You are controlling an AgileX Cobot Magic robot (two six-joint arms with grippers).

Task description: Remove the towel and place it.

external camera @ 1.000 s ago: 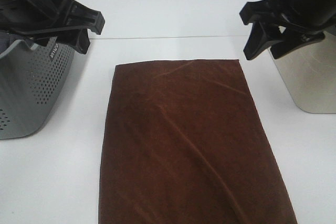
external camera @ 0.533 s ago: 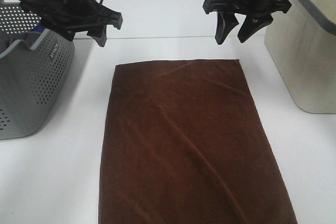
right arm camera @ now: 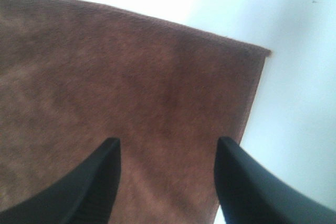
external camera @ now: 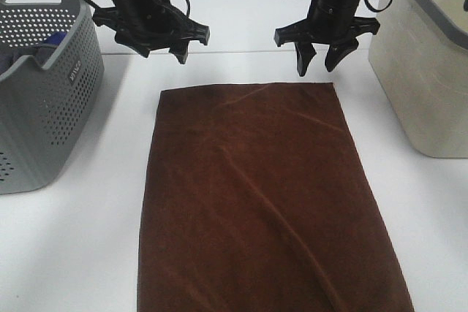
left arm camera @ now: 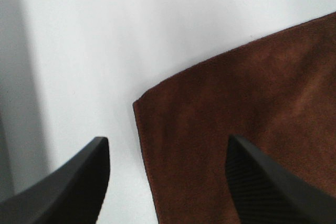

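Towel [external camera: 256, 195] far edge flat, open table [external camera: 241, 69] beyond.

From my seat I find just one piece of writing: a short pale word [external camera: 73, 74] printed on the grey basket [external camera: 44, 122]. It sits on the side wall below the rim, near the corner closest to the middle of the bench [external camera: 80, 253], and runs slantwise. The letters are too small and blurred for me to read, so I cannot give the brand. Neither wrist view shows me any text.
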